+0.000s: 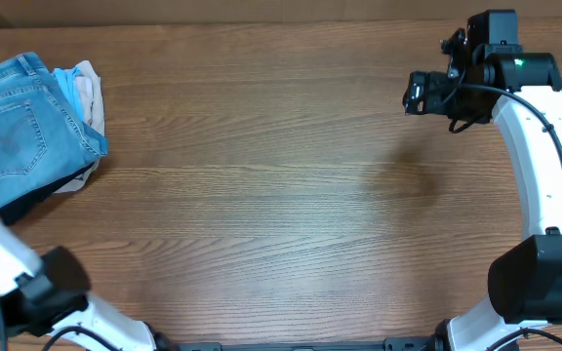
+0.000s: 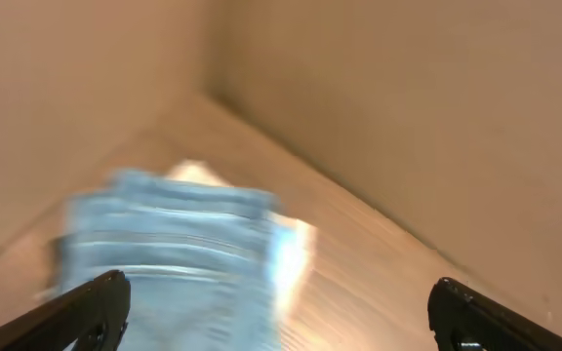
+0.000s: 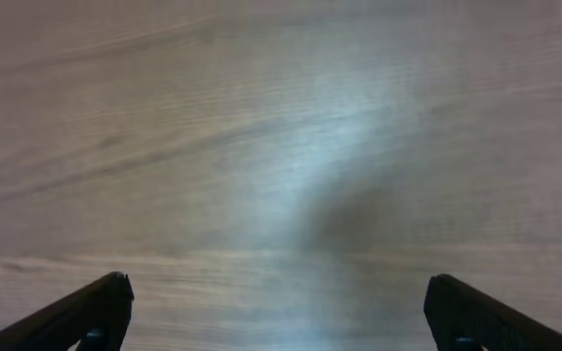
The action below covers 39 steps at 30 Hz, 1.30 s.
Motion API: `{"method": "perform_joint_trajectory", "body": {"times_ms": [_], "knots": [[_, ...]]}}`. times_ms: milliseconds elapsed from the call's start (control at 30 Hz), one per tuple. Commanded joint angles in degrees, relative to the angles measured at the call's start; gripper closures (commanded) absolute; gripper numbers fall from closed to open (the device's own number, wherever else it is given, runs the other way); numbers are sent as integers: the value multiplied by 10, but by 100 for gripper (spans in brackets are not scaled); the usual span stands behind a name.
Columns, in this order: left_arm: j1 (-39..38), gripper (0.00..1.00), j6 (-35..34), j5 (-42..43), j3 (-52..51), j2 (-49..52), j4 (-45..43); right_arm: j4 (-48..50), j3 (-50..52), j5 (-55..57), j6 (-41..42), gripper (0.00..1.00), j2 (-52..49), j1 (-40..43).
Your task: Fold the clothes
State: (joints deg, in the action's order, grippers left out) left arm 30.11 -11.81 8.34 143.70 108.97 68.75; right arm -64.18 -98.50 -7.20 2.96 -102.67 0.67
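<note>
The light blue denim jeans [image 1: 18, 122] lie folded at the far left of the wooden table [image 1: 281, 195], a stitched back pocket facing up. They top a small pile. In the left wrist view the jeans [image 2: 174, 253] show blurred, ahead of and below my left gripper [image 2: 276, 292], which is open and empty. The left gripper's fingers are out of the overhead view. My right gripper [image 1: 416, 95] hovers at the far right and holds nothing. In the right wrist view it [image 3: 276, 292] is open over bare wood.
A black garment [image 1: 27, 200] sticks out from under the jeans at the front. Small light blue and beige garments [image 1: 81, 88] stick out on the right of the pile. A beige wall [image 2: 408, 117] rises behind the table's far edge.
</note>
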Motion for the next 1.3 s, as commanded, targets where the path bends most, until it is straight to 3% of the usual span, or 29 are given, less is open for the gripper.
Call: {"method": "perform_joint_trajectory", "body": {"times_ms": [0, 233, 367, 567, 733, 900, 1033, 1167, 1233, 1267], "knots": [[-94, 0, 81, 19, 7, -8, 32, 41, -6, -30, 1, 0, 3, 0], [-230, 0, 105, 14, 1, 14, 108, 107, -6, -26, 0, 0, 4, 0], [-260, 0, 83, 7, 0, 18, 201, 66, -6, -23, 4, 0, 21, 6], [-280, 9, 51, -44, -3, 11, 281, 28, -5, 0, 61, 0, 99, 13], [-318, 9, 28, -33, -74, -35, 281, -17, 21, 12, 63, 1, 173, 13], [-356, 12, -5, -104, -216, -125, 279, 4, 129, 12, 65, 3, 286, 13], [-391, 12, -7, -137, -350, -241, 217, 92, 283, 29, 74, 3, 420, 13], [-414, 11, -10, -146, -514, -396, 69, 154, 419, 82, 113, 0, 548, 13], [-414, 0, -30, -162, -595, -464, -4, 158, 463, 87, 112, 0, 591, 13], [-413, 0, -30, -178, -636, -495, -38, 151, 481, 86, 112, 0, 610, 13]]}}
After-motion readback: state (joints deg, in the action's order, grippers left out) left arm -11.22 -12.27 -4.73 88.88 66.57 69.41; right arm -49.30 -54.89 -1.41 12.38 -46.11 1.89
